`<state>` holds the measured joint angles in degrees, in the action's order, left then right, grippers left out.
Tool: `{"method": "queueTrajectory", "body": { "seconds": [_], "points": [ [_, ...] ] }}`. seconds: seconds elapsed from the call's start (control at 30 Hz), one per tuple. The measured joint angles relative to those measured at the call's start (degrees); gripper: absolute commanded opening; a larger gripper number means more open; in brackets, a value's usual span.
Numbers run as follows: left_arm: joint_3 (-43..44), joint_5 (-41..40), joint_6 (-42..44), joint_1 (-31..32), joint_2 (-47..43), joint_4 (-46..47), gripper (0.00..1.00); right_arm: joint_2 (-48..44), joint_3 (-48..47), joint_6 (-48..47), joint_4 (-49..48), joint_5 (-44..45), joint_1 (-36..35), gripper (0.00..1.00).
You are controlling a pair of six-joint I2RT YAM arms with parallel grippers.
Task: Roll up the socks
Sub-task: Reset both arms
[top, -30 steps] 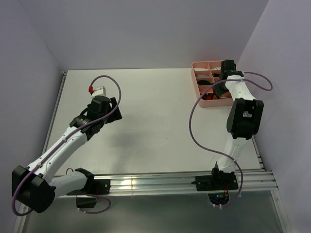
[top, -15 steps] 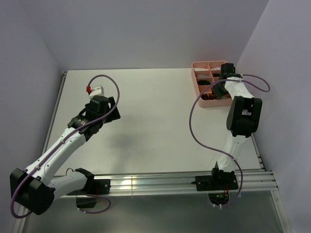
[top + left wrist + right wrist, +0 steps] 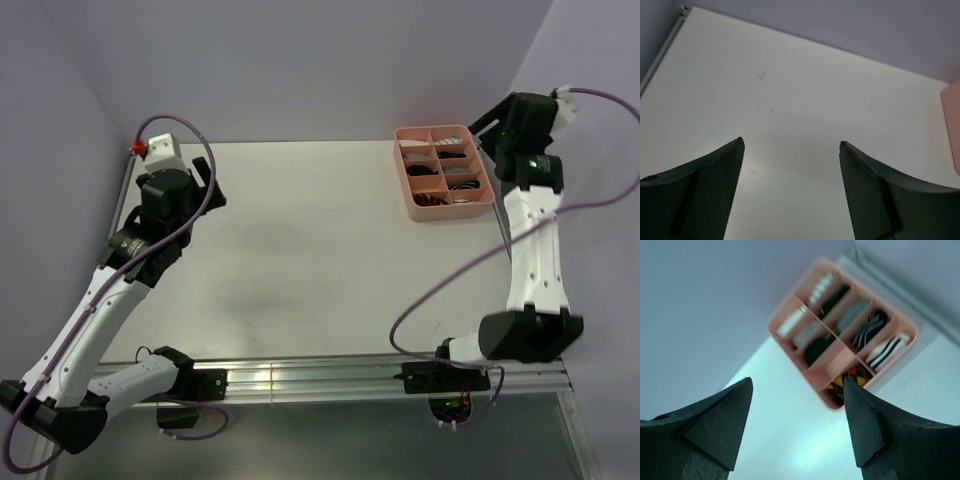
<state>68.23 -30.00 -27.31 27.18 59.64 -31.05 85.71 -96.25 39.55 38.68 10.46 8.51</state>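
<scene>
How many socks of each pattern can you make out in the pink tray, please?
red, yellow and black argyle sock: 1
white sock with dark stripes: 2
black sock with thin white stripes: 1
Total: 4 patterned socks. The plain dark and pale items elsewhere in the pink tray come to 5.

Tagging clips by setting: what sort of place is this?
Likely a robotics lab test cell: two robot arms bolted to a white table's edge, plain walls enclosing it, a pink tray of socks.
</scene>
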Motion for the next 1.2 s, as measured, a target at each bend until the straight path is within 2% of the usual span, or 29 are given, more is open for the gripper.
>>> {"method": "queueTrajectory", "body": {
  "seconds": [0.13,0.23,0.47,0.83,1.03,1.2],
  "points": [
    [5.2,-3.5,2.8,-0.2,-2.4,-0.2,0.82,-15.0,2.2,-7.2,-2.6,2.5,0.1,0.83],
    [8.7,-5.6,4.4,-0.2,-3.7,-0.3,0.83,-26.7,5.9,-12.3,-4.3,4.2,0.1,0.92],
    [14.0,-9.6,7.7,-0.2,-5.0,-1.2,0.86,-46.9,12.8,-20.7,-7.1,10.8,-0.3,0.96],
    [17.3,-13.9,10.7,-0.2,-5.8,-3.1,0.9,-60.7,26.5,-27.4,-7.8,17.6,-5.7,0.95],
    [17.3,-16.2,11.6,-0.2,-6.7,-3.1,0.92,-68.0,28.9,-31.1,-10.2,18.8,-6.4,0.95],
    [17.2,-16.5,11.6,-0.2,-7.4,-3.1,0.97,-69.0,28.9,-32.7,-12.5,19.5,-6.7,0.95]
  ]
}}
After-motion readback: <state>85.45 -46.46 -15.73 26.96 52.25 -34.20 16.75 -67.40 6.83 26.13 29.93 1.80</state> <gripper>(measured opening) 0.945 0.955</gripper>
